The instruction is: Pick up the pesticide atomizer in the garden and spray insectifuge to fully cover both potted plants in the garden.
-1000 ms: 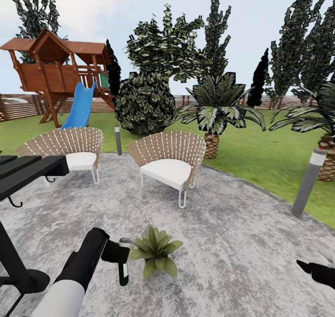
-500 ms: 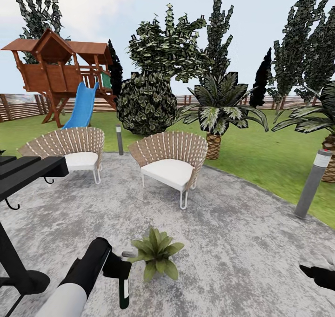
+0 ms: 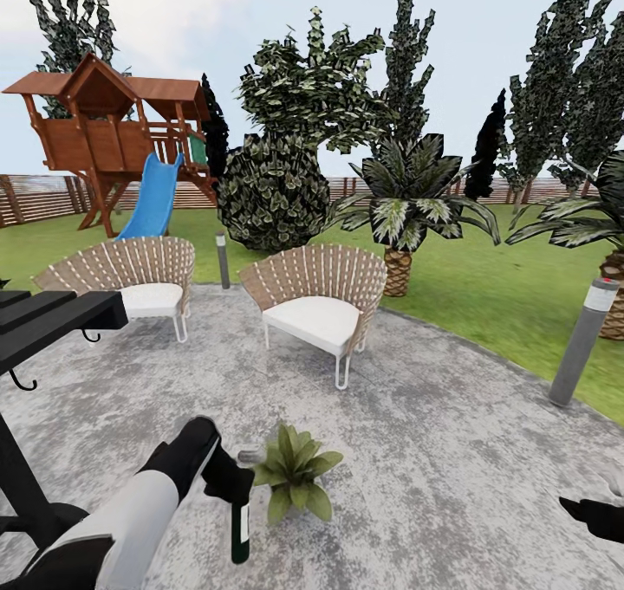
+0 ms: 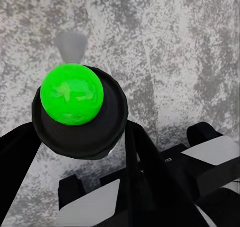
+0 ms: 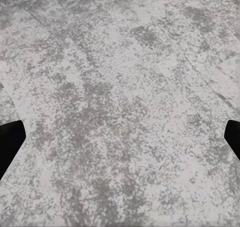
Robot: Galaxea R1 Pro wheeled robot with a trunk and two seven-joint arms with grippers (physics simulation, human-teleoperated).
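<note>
My left gripper (image 3: 227,479) is shut on the pesticide atomizer (image 3: 240,528), whose dark slim body hangs straight down over the paved patio (image 3: 416,434) of the garden. Its grey trigger head (image 3: 250,457) points at the potted plant (image 3: 293,476), a broad light-green rosette just to its right. In the left wrist view the atomizer (image 4: 82,132) appears as a dark round body with a bright green spot, held between black fingers (image 4: 15,147). My right gripper (image 3: 589,517) hovers low at the right edge; its fingertips stand far apart over bare paving in the right wrist view (image 5: 120,139).
Two wicker chairs (image 3: 316,300) (image 3: 130,278) stand behind the plant. A black slatted stand (image 3: 43,321) is at the left, a grey bollard lamp (image 3: 582,343) at the right. Palms, a big shrub, a playhouse with a blue slide and the fence lie beyond on the lawn.
My left arm has swung right and a little lower, carrying the atomizer closer to the potted plant. The view shifted slightly at first. The right gripper has barely moved.
</note>
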